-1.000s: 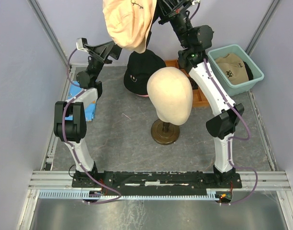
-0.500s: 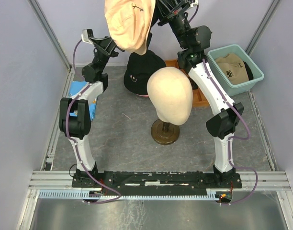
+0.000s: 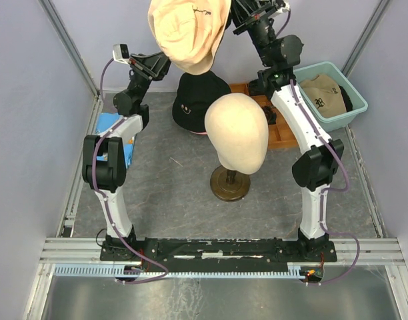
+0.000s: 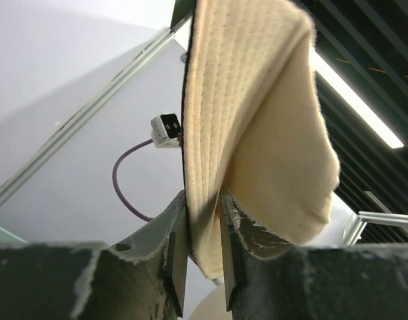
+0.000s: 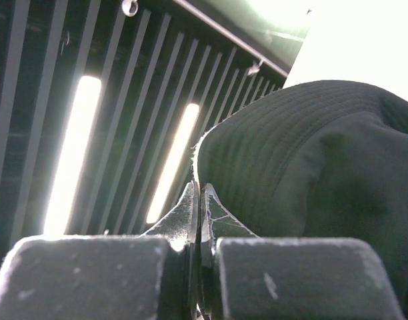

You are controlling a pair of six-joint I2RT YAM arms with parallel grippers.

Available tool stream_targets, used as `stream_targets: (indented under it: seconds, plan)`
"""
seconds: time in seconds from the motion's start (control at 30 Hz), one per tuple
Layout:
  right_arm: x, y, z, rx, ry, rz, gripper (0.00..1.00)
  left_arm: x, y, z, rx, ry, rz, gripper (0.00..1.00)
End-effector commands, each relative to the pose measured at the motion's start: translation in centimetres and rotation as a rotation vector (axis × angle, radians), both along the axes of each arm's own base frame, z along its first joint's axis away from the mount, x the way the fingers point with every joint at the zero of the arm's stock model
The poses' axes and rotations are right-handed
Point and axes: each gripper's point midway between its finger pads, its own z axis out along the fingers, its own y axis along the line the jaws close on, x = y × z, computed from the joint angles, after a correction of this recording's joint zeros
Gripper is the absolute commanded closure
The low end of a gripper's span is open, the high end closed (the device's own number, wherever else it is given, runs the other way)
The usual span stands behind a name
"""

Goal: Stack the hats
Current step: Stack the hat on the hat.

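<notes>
The soft pale beige cloth hat (image 3: 187, 33) is up in the air at the back of the table, held between my two claws. It hangs above the black soft cap (image 3: 201, 100), which lies flat on the grey table (image 3: 171, 193). The two hats do not touch.

My left claw (image 4: 203, 267) is clamped on the beige hat's brim. The fingers (image 4: 174, 247) press it from both sides. The brim has neat rows of stitching and a thin dark line along its edge. The rest of the hat droops down soft and floppy.

My right claw (image 5: 199, 220) is squeezed tight on a dark, stitched edge of cloth. From above, this claw sits at the right edge of the beige hat.

A thin bit of pink hat (image 3: 199, 133) peeks out from under the black cap's near edge.

Just in front of the black cap stands a smooth cream egg-shaped head (image 3: 237, 133) on a round brown stand (image 3: 229, 185). Beside it to the right is a brown wooden tray (image 3: 281, 137). To the right of that is a teal plastic tub (image 3: 351, 83) with a tan cap with a black mark (image 3: 324, 93) inside.

A blue cloth (image 3: 105, 125) lies by the left wall. Between it and the stand the grey table is bare. Plain pale walls close in both sides.
</notes>
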Motion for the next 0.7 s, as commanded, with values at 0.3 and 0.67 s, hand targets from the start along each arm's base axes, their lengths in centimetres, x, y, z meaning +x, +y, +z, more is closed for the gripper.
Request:
stream_targets:
  seconds: [0.3, 0.67]
  plan:
    - [8.0, -7.6, -7.8, -0.065, 0.205, 0.091, 1.00, -1.7, 3.1, -1.4, 0.025, -0.123, 0.075, 0.74]
    - [11.9, -5.5, -10.5, -0.165, 0.246, 0.130, 1.00, 0.6, 2.7, -4.0, 0.070, -0.099, 0.063, 0.54]
